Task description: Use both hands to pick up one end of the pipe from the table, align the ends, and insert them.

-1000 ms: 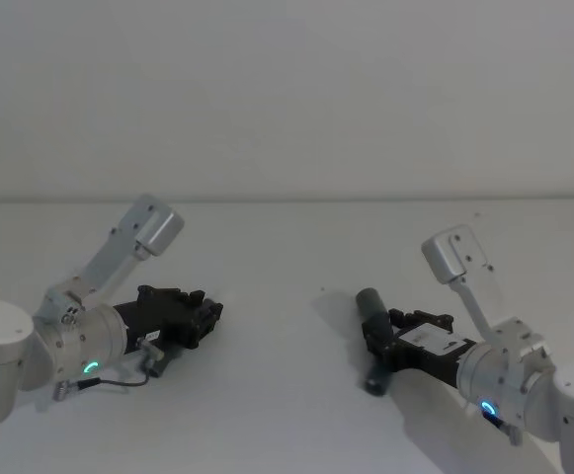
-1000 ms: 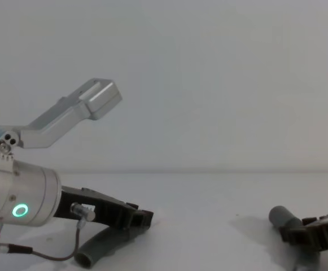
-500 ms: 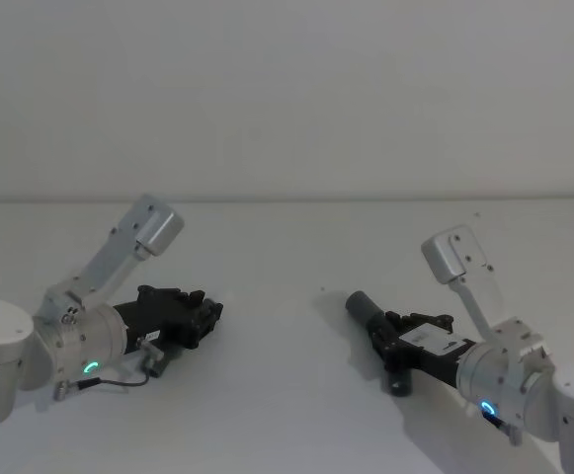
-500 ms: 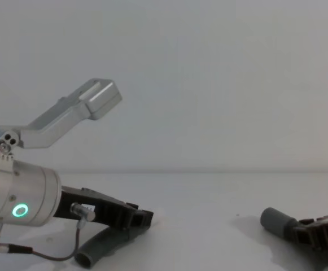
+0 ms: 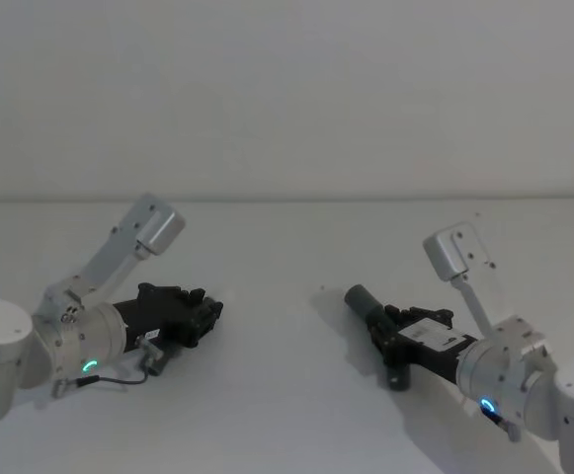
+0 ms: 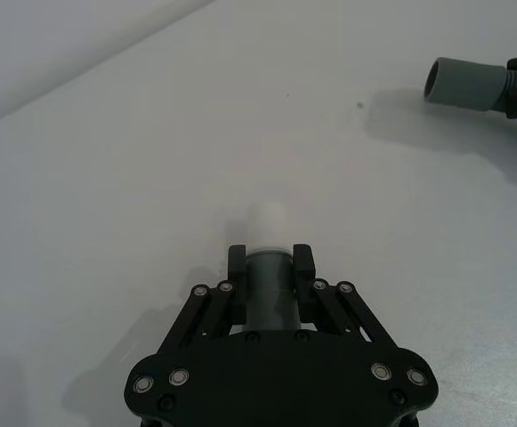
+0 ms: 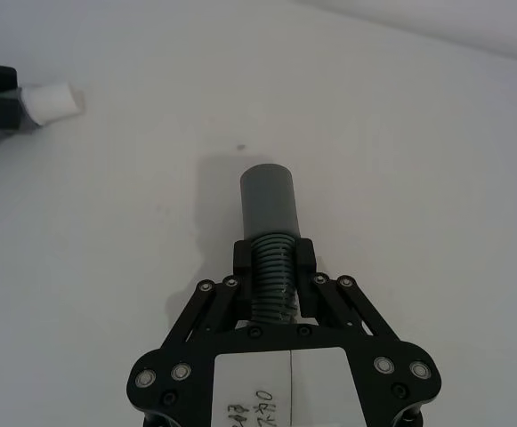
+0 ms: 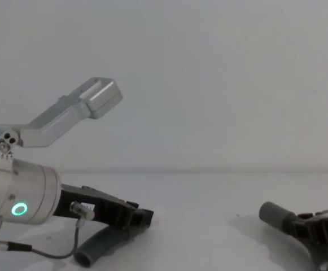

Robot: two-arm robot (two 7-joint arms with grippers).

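2 hose pieces are held, 1 in each gripper, well apart over the table (image 5: 287,395). The left gripper (image 5: 212,316) is clamped on the left hose (image 8: 101,244) just behind its white tip (image 6: 267,219), and the hose's free end curves down under the arm toward the table. The right gripper (image 5: 382,331) is clamped on the ribbed part of the right hose (image 7: 271,267) just behind its grey cuff (image 7: 269,203), which sticks out, tilted upward, toward the left gripper.
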